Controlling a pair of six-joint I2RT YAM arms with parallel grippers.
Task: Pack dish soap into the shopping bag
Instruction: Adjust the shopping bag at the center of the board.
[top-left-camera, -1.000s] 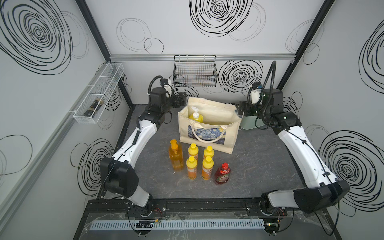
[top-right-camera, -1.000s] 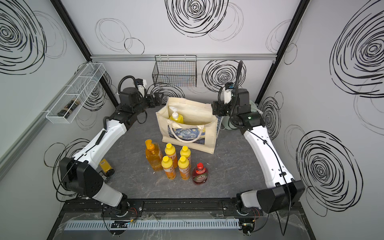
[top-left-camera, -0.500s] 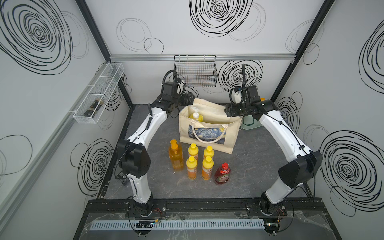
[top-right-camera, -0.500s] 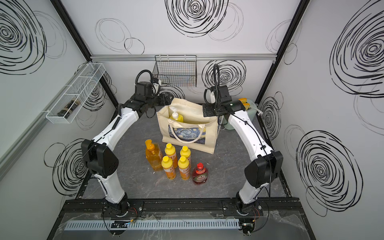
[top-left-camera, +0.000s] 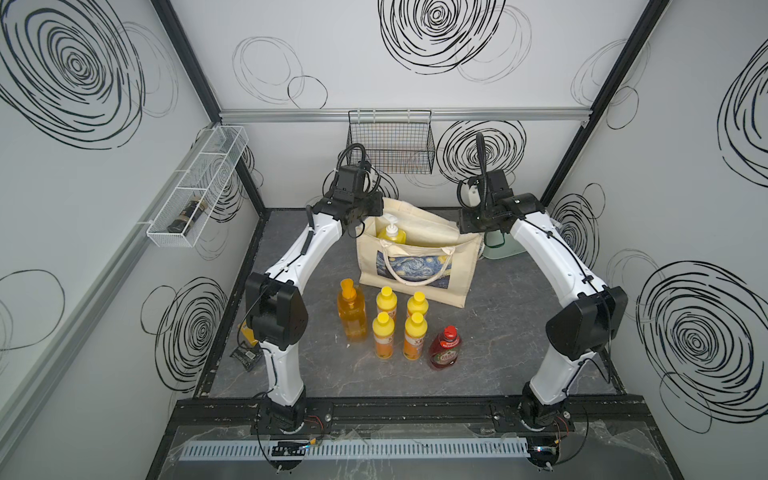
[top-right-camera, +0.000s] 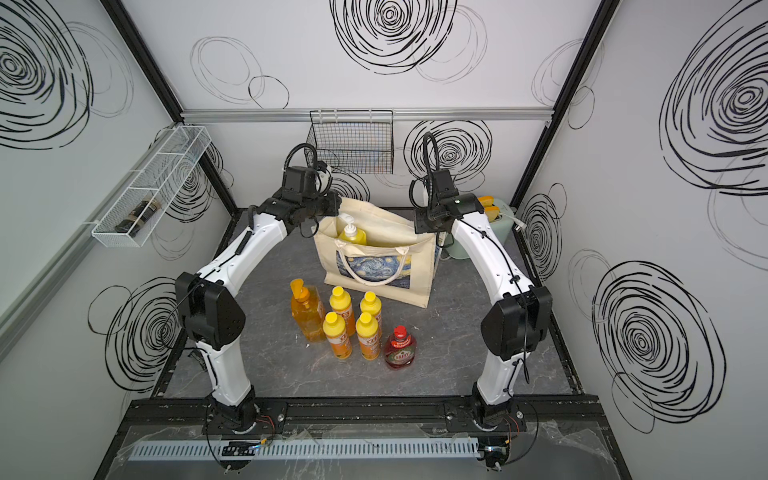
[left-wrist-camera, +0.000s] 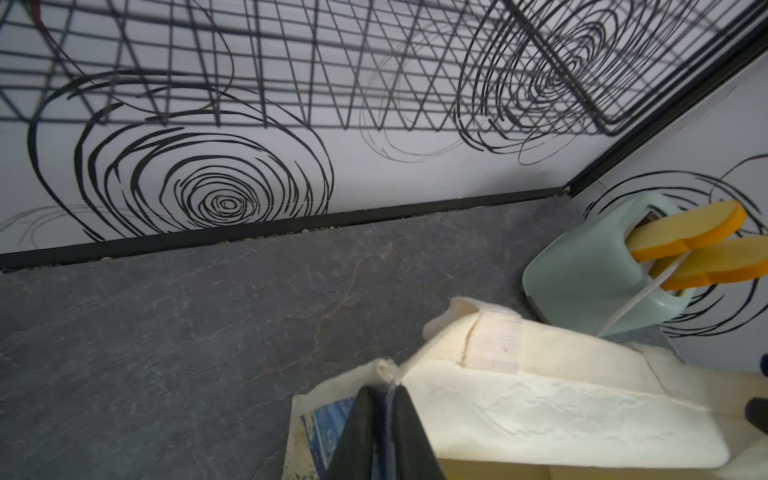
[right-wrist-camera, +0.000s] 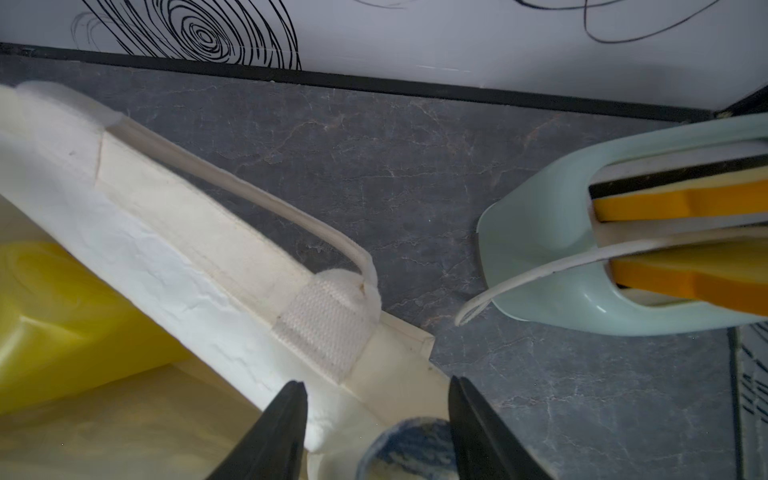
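Both arms have been swung in to the bag (top-left-camera: 415, 266). The left pincer (left-wrist-camera: 383, 392) is now pinched on its rim; the right pincer (right-wrist-camera: 377, 382) is spread astride it. The mouth is likely being held open: one pump bottle (top-left-camera: 392, 235) is inside, and six bottles (top-left-camera: 414, 336) are left on the table (top-left-camera: 519, 332).

My left gripper (top-left-camera: 366, 212) and my right gripper (top-left-camera: 466, 224) are at the rear top corners of the shopping bag (top-left-camera: 415, 266). The yellow white-pump bottle (top-left-camera: 392, 235) stands inside it; six bottles (top-left-camera: 382, 334) stand in front.
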